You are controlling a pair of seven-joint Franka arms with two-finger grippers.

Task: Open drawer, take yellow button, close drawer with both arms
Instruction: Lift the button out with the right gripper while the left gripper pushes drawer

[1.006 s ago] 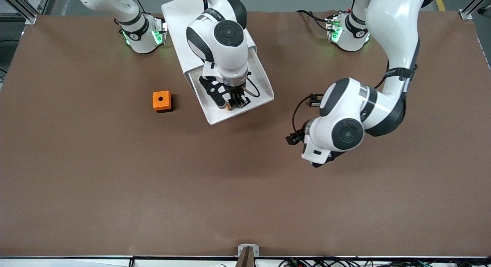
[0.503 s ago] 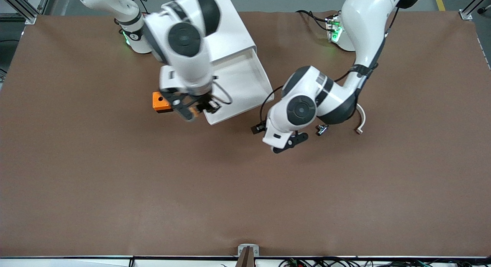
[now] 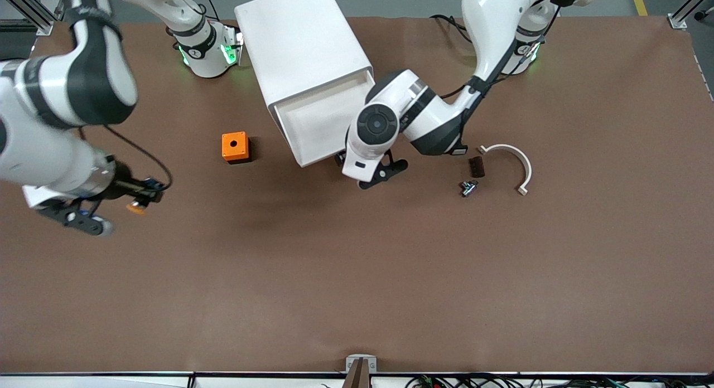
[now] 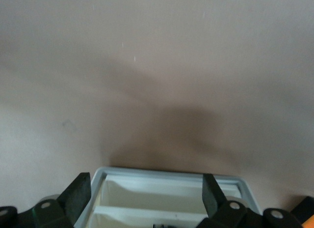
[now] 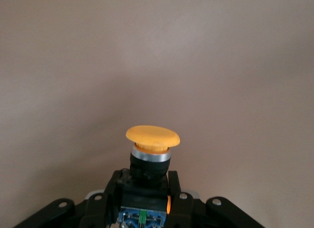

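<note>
The white cabinet (image 3: 304,48) lies with its top drawer (image 3: 312,126) pulled out toward the front camera. My left gripper (image 3: 363,171) hangs open over the drawer's front edge at the corner toward the left arm's end. In the left wrist view its fingers (image 4: 78,193) stand on either side of the drawer's front rim (image 4: 171,175). My right gripper (image 3: 140,200) is over the bare table toward the right arm's end, shut on the button (image 3: 134,208). The right wrist view shows the button (image 5: 152,138) with its orange cap pointing out and its black body between the jaws of the right gripper (image 5: 144,188).
An orange cube with a hole (image 3: 235,146) stands beside the drawer toward the right arm's end. Toward the left arm's end lie a small black-and-white switch (image 3: 468,187), a dark block (image 3: 477,166) and a white curved piece (image 3: 525,160).
The right arm lifted the button out of the drawer and swung it toward its own end of the table. The left arm moved in to the drawer's front edge.
</note>
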